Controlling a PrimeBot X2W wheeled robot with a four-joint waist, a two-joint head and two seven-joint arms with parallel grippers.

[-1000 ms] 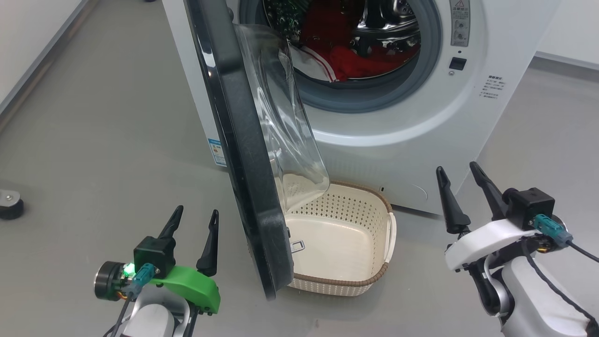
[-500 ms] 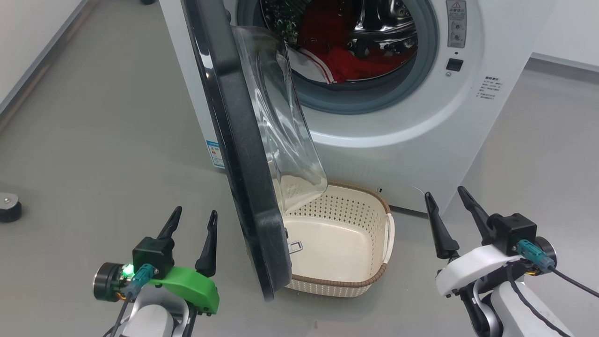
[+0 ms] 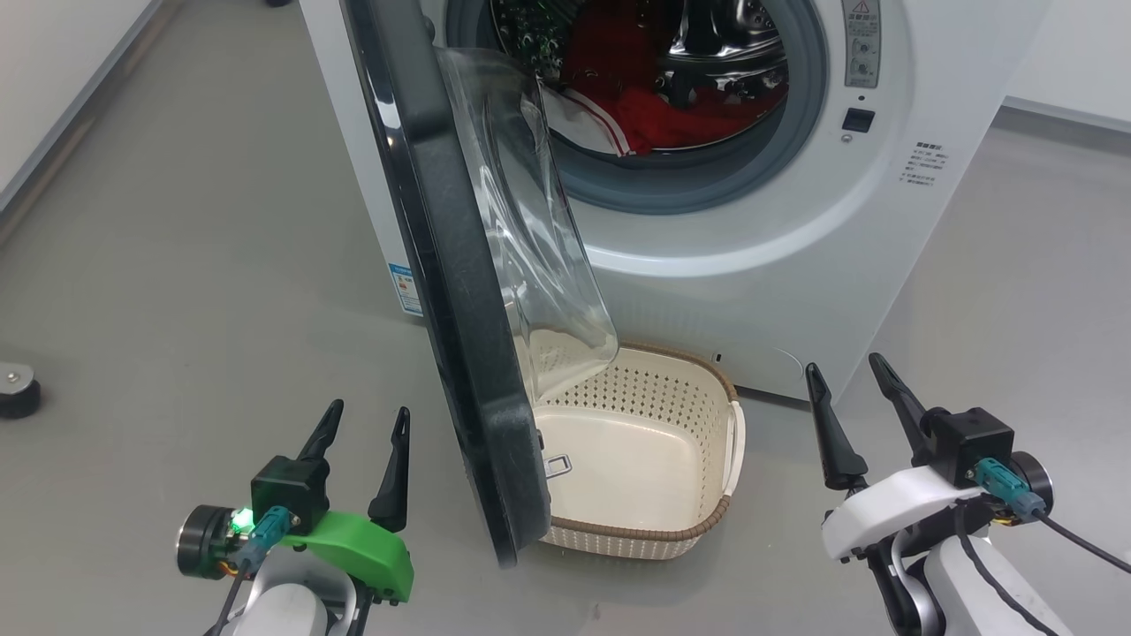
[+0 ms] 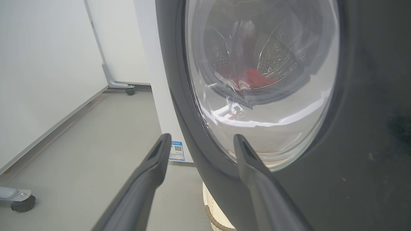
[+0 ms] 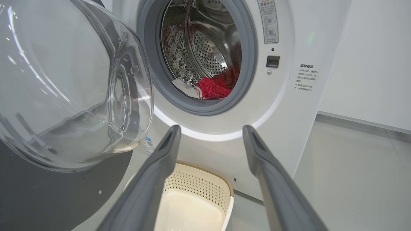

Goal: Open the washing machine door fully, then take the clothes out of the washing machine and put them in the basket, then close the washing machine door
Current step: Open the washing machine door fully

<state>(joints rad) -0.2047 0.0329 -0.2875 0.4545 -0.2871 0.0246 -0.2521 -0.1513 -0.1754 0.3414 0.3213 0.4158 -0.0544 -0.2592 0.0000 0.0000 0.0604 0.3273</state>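
Observation:
The white washing machine (image 3: 760, 265) stands ahead, its black-rimmed door (image 3: 451, 291) swung out toward me, about square to the front, the glass bowl (image 3: 539, 230) facing right. Red and white clothes (image 3: 654, 115) lie in the steel drum, also the clothes (image 5: 212, 88) in the right wrist view. The cream basket (image 3: 707, 521) sits on the floor below the opening, partly behind the door. My left gripper (image 3: 367, 420) is open, left of the door's outer face (image 4: 369, 128). My right gripper (image 3: 844, 367) is open, right of the basket (image 5: 221, 189), holding nothing.
Grey floor (image 3: 177, 265) spreads all around. A caster (image 3: 16, 389) sits at the far left, and another wheeled foot (image 4: 22, 202) stands farther back in the left wrist view. White walls run along the left (image 4: 38, 80) and behind right (image 5: 369, 64).
My right gripper has dropped lower and slightly left in the head view. The left gripper has sunk a little. The door, clothes and basket stay where they were.

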